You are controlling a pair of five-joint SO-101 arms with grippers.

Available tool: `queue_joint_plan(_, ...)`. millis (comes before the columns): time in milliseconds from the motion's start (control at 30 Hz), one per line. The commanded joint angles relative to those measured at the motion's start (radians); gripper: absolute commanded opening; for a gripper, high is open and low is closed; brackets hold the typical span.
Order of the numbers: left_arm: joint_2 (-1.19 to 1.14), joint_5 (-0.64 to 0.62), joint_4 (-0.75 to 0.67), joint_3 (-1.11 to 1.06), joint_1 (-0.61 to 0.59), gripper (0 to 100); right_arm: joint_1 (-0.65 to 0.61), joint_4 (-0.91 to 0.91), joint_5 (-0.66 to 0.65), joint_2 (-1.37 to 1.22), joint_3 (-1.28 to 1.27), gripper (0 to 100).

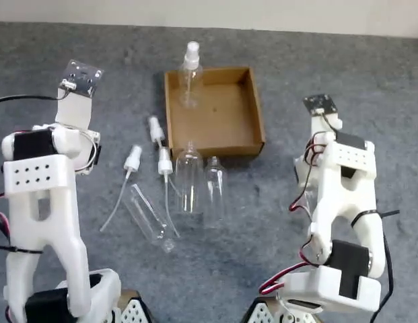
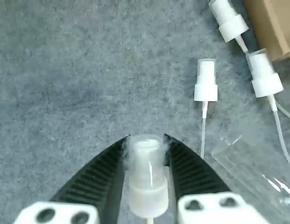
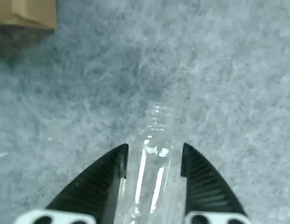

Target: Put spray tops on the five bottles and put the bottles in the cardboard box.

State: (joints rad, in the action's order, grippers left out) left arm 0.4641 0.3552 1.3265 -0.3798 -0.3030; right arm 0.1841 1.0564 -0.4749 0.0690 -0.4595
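My left gripper [image 2: 145, 140] is shut on a white spray top [image 2: 147, 179], held above the grey carpet. Three more spray tops [image 1: 155, 128] [image 1: 133, 159] [image 1: 165, 161] lie left of the cardboard box [image 1: 254, 108]. My right gripper [image 3: 152, 149] is part open around a clear bottle [image 3: 152, 172] whose bare threaded neck [image 3: 158, 116] sticks out past the fingertips. A capped bottle [image 1: 190, 81] sits in the box's far left corner. In front of the box are two uncapped bottles [image 1: 188, 176] [image 1: 214, 188], and a third [image 1: 149, 217] lies at an angle nearer the left arm.
Grey carpet covers the table. A corner of the box [image 3: 32, 11] lies off to one side of the right gripper. The left wrist view has loose spray tops [image 2: 205, 86] [image 2: 266, 74] and the lying bottle [image 2: 257, 168] close by. Open carpet lies right of the box.
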Motion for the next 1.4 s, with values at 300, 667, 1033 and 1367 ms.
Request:
queue_joint_plan(300,0.051,-0.003,0.051,0.007,0.013,0,0.018,0.01,-0.017,-0.088,0.002,19.8)
queue_joint_plan(667,0.051,-0.003,0.057,0.016,0.013,0,0.042,0.022,-0.066,-0.11,0.004,0.0)
queue_joint_plan(1033,0.151,-0.173,0.066,0.117,0.035,0,-0.305,0.127,0.152,0.515,0.073,0.4)
queue_joint_plan(1367,0.576,-0.384,0.034,0.108,0.134,0,-0.8,-0.122,0.298,0.869,-0.189,0.4)
